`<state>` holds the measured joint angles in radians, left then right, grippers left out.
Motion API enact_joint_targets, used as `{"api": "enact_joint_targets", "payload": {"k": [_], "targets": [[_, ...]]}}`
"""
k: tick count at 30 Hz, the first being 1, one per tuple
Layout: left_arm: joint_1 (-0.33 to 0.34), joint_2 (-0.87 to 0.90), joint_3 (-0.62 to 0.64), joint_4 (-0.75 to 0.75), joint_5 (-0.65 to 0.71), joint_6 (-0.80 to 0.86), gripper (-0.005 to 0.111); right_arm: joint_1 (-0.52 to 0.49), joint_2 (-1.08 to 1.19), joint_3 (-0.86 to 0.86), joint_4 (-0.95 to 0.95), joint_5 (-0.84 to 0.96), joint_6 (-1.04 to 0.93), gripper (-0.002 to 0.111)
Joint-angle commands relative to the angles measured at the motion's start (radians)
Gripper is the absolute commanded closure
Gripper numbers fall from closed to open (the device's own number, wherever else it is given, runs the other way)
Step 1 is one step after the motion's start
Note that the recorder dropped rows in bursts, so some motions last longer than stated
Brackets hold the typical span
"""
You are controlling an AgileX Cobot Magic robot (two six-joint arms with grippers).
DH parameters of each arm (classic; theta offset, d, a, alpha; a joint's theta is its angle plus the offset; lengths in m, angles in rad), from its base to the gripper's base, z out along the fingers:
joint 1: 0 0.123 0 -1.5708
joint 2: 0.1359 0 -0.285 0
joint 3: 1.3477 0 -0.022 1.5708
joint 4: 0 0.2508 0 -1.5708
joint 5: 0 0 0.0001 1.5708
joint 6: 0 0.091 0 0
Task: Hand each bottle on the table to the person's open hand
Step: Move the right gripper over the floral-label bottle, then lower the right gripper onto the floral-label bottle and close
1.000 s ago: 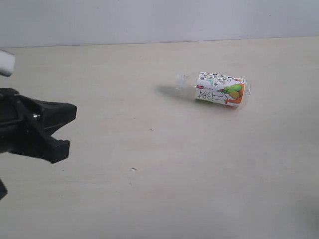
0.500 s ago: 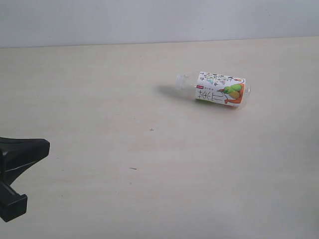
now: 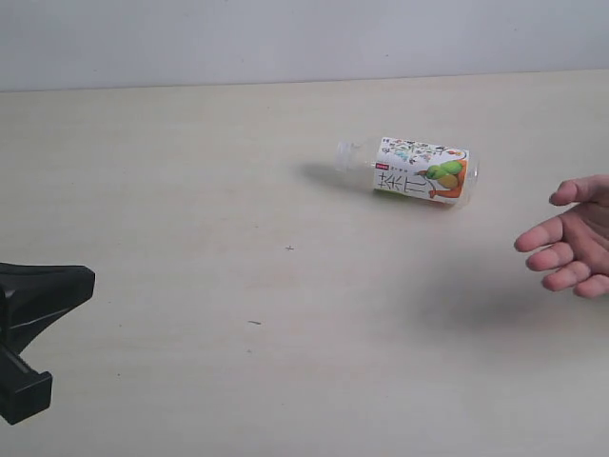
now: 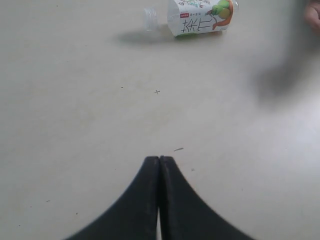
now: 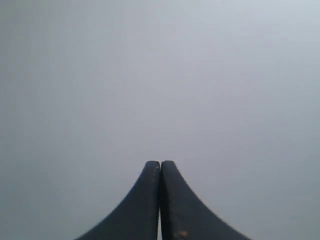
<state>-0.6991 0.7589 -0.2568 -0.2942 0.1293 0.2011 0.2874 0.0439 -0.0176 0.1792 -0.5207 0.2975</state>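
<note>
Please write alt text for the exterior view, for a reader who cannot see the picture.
A clear bottle with a white-orange label lies on its side on a pale table, with a person's open hand at the right edge, not touching it. The black left gripper sits at the lower left edge.

bottle (image 3: 411, 169) label — large dark characters, seemingly "茶π", small red tag beside them — too small to read

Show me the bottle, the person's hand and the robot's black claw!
bottle (image 3: 419, 172), exterior view, on its printed label.
person's hand (image 3: 584, 240), exterior view, where the fingers meet the palm.
left gripper (image 4: 159, 160), left wrist view, between its shut fingertips.
</note>
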Motion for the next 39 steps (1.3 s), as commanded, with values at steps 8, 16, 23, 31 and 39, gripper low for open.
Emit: {"api": "enact_joint_targets", "payload": {"k": [8, 16, 23, 31, 39], "targets": [[0.003, -0.003, 0.001, 0.003, 0.001, 0.004, 0.107, -0.002, 0.636, -0.631, 0.418, 0.214, -0.636, 0.108], [0.003, -0.003, 0.001, 0.003, 0.001, 0.004, 0.107, -0.002, 1.192, -1.185, 0.346, 1.03, -0.786, 0.108], [0.003, -0.003, 0.001, 0.003, 0.001, 0.004, 0.107, -0.002, 1.512, -1.468, 0.139, 1.432, -0.757, 0.108], [0.003, -0.003, 0.001, 0.003, 0.001, 0.004, 0.107, 0.027, 1.683, -1.658, -0.188, 1.627, -0.913, 0.108], [0.003, -0.003, 0.001, 0.003, 0.001, 0.004, 0.107, 0.027, 1.836, -1.679, 0.099, 1.742, -1.353, 0.108]]}}
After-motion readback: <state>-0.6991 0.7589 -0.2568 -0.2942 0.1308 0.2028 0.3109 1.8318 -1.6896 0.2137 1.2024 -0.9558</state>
